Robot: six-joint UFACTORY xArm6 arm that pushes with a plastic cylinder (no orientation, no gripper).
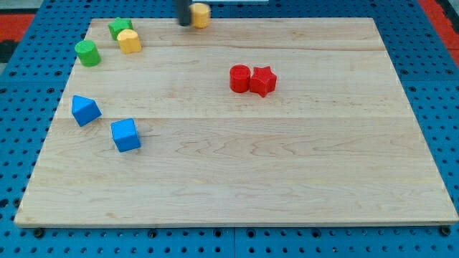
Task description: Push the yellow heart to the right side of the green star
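Note:
My tip [184, 24] is at the view's top edge of the board, blurred, touching the left side of a yellow block [201, 14] whose shape I cannot make out. A second yellow block [130, 41], rounded and possibly the heart, sits at the top left. It touches the lower right of a green block [120, 28] that looks like the star. My tip is well to the right of that pair.
A green cylinder [87, 53] lies below and left of the green star. A red cylinder [240, 78] and a red star [263, 81] touch near the middle. Two blue blocks [85, 110] [125, 135] sit at the left. The wooden board [287, 179] rests on a blue pegboard.

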